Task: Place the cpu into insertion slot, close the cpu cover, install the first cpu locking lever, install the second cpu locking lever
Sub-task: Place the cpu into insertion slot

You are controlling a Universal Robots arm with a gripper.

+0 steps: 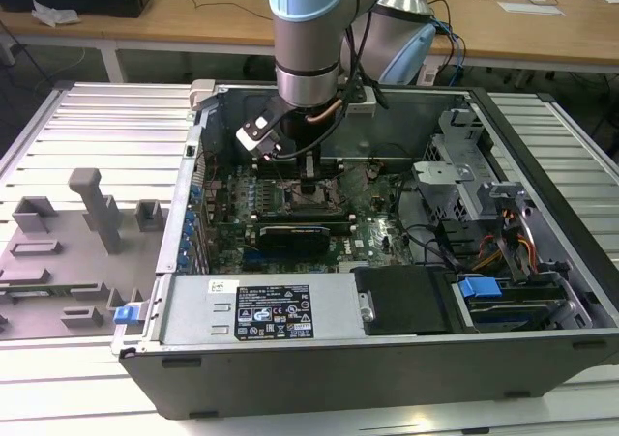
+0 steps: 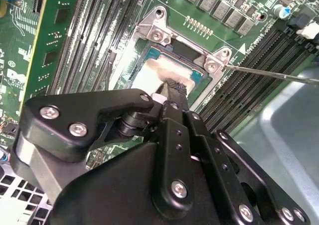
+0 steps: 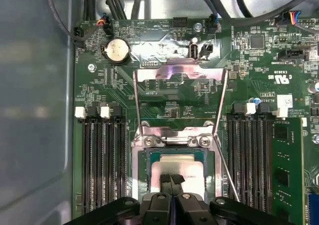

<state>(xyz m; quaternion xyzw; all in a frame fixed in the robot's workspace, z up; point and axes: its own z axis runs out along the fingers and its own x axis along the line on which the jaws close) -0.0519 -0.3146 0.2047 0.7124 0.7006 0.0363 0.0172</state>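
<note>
Well, in the exterior view the arm reaches down into the open computer case. The gripper hangs right over the insertion slot, which sits near the middle of the green board.

In the second wrist view the two black fingers are pressed together, with nothing pinched between them. Their tips touch the pale top of the cpu. The cpu lies flat inside the insertion slot, with the silver rim around it; whether it is fully seated I cannot tell. A thin metal lever runs out from one corner of the slot, over the memory slots.

In the first wrist view the cpu cover is open, tilted up from the slot on the side toward the board's edge with the round battery. The slot lies between two banks of long memory slots, and the fingertips rest on the cpu's side nearest the gripper body.
</note>
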